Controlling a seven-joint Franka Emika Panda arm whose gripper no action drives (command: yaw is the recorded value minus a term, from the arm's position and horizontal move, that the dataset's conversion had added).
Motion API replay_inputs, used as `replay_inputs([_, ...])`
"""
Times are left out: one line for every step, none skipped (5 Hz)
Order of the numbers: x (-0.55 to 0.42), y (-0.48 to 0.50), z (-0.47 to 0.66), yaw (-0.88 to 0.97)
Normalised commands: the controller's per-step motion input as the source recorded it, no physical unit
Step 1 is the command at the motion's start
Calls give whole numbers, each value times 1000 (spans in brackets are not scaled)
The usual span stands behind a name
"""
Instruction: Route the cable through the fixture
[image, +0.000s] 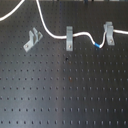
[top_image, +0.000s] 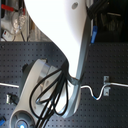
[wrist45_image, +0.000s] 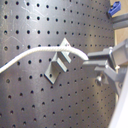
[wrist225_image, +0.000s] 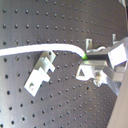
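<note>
The gripper is clenched on the cable, which runs from the jaws out past the fixture, just above its prongs and not yet in the slot. This looks like the threading step; next the jaws must lower the cord between the prongs. No writing is legible.

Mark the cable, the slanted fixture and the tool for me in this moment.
cable (image: 46, 31): first exterior view, on the white run between fixture and middle clip.
fixture (image: 31, 40): first exterior view, on its slanted grey prongs.
tool (wrist225_image: 86, 64): second wrist view, midway between its fingertips, where the cable ends.
</note>
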Motion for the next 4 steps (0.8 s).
replay_inputs([3,3,24,0])
replay_inputs([73,-91,140,71])
replay_inputs([-2,-2,326,114])
replay_inputs([29,20,375,371])
